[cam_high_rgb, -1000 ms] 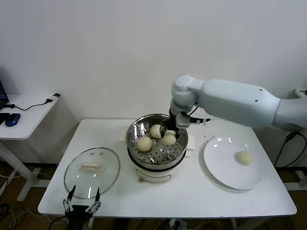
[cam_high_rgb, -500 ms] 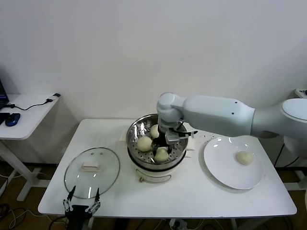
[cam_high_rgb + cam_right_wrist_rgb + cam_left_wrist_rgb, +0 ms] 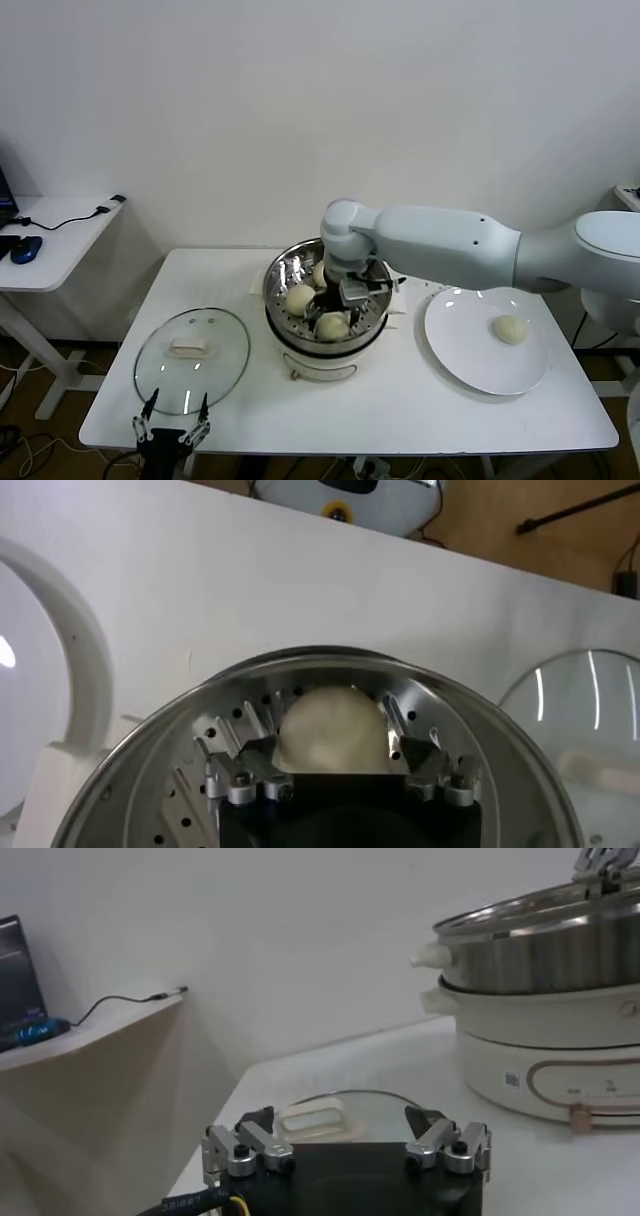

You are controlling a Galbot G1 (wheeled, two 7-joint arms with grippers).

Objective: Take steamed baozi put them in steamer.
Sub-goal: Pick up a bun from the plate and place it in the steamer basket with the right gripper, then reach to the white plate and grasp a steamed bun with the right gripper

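Centrally, right gripper: the right gripper (image 3: 335, 310) is reaching down into the steamer (image 3: 290, 345) from the far side, its arm stretching in from the robot's right.
Jaws of right gripper: they are standing spread, one finger on each side of a baozi (image 3: 332, 730); whether the pads are pressing the dough cannot be told from the right wrist view.
Bun between the jaws: this baozi (image 3: 332, 326) is sitting on the perforated tray (image 3: 160, 795) at the near side of the pot, lying squarely between the fingertips (image 3: 215, 750).
Other buns in steamer: a second bun (image 3: 300, 298) is resting on the tray toward the robot's left, and a third bun (image 3: 320, 272) is showing just behind it, partly hidden by the wrist.
Remaining bun: the fourth bun (image 3: 510, 329) is lying alone on the white plate (image 3: 462, 350), to the right of the steamer and well apart from it.
Left gripper: the left gripper (image 3: 345, 1148) is hanging at the table's near edge (image 3: 120, 440), fingers apart and holding nothing, just before the glass lid (image 3: 190, 358).
Lid: it is lying flat on the table, left of the steamer.
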